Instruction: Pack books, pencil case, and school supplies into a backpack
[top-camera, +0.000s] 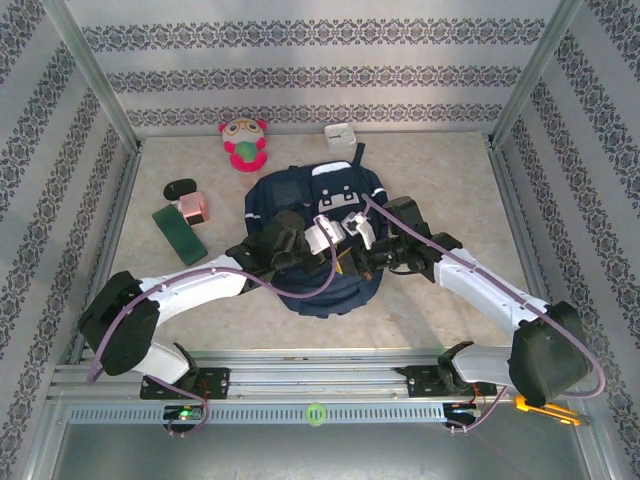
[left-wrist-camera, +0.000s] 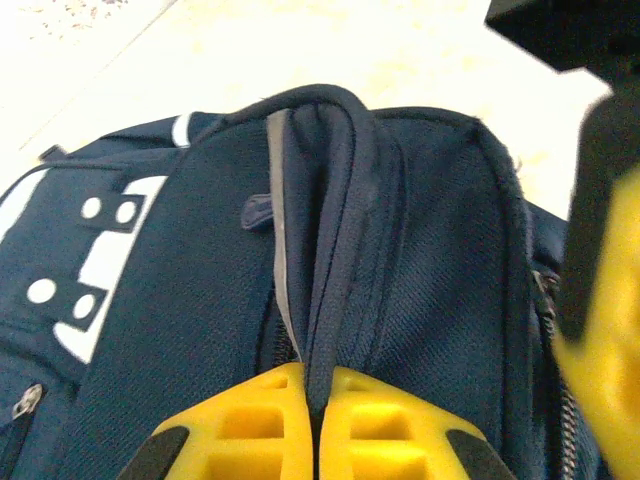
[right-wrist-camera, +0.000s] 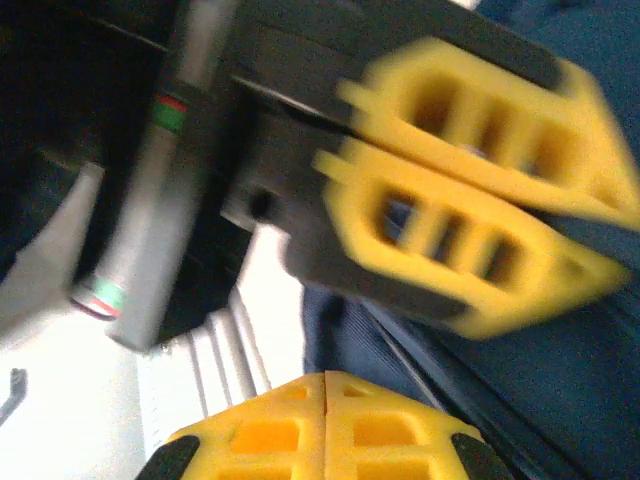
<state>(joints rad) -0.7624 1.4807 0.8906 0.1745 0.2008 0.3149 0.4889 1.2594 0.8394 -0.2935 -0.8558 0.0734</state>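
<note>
The navy backpack lay in the middle of the desk, with the pink block and the green flat piece well apart to its left, not yet packed. The left jaws were pinched shut on a fold of fabric at the backpack's zipper edge. The right jaws were shut just beside them, seemingly empty. Crowded so close, the two could collide, and so thin a pinch might slip under tension, letting the opening fall closed.

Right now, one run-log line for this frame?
left hand: shut on backpack fold | right hand: shut, over backpack | pink block, green slab: on table, left of backpack
</note>
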